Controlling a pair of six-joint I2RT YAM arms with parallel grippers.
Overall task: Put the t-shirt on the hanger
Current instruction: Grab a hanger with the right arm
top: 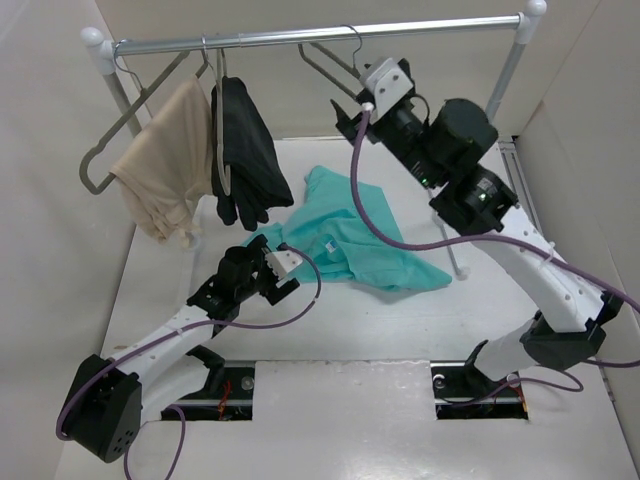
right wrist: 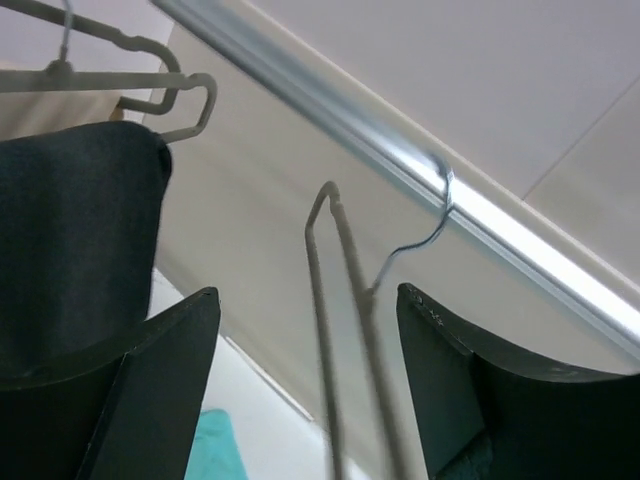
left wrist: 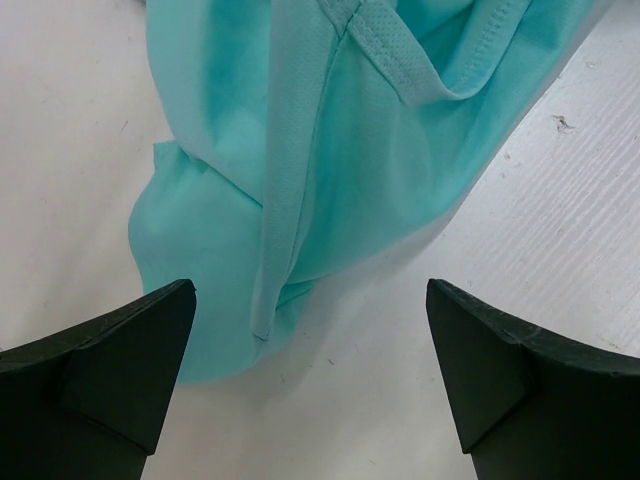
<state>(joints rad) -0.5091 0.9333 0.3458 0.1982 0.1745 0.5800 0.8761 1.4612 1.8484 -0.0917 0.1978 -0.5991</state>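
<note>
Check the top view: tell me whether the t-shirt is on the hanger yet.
No, the t-shirt lies crumpled on the table, while the hanger hangs bare from the rail.

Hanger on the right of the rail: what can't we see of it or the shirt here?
- Thin grey-taupe triangular hanger with silver hook: right wrist view, bottom edge cuts off its lower part; top view, right arm covers part of it. Touching the right jaws? Cannot tell.
- Teal cloth t-shirt: left wrist view, top edge cuts it off.
</note>
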